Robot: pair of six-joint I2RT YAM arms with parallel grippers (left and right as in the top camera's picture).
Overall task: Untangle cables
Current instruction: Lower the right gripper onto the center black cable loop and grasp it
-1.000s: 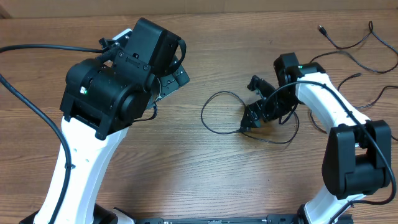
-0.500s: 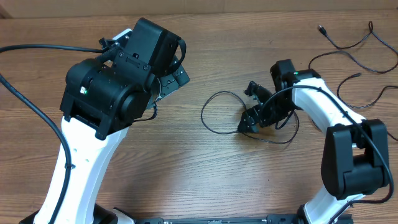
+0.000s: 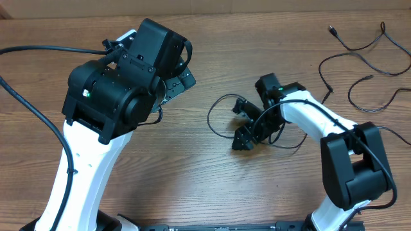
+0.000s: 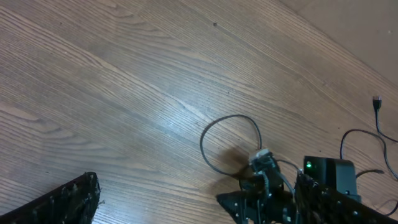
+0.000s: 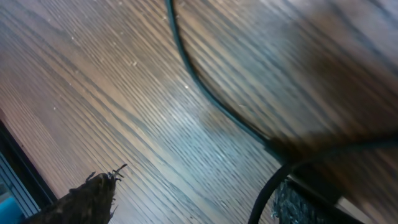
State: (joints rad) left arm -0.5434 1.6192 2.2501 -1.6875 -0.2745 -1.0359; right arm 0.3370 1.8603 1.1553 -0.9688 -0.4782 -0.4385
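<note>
One thin black cable (image 3: 212, 123) lies in a loop on the wooden table at centre; its loop (image 4: 229, 118) also shows in the left wrist view. My right gripper (image 3: 239, 125) sits low over the loop's right side, jaws apart. In the right wrist view the cable (image 5: 205, 93) runs across the wood and curves past the right finger (image 5: 298, 205); nothing is pinched in the right gripper (image 5: 189, 205). Two more cables (image 3: 359, 45) (image 3: 379, 96) lie apart at the far right. My left gripper (image 3: 182, 78) hangs wide open, well left of the loop, and holds nothing.
The bulky left arm (image 3: 109, 96) covers the table's left part, with its thick supply cable (image 3: 26, 109) trailing off the left edge. The right arm (image 3: 321, 122) stretches from the lower right toward centre. A lighter surface borders the table's far edge (image 3: 257, 6).
My right gripper has slid left across the table onto the right side of the cable loop, and its jaws have narrowed a little. The left arm has not moved.
</note>
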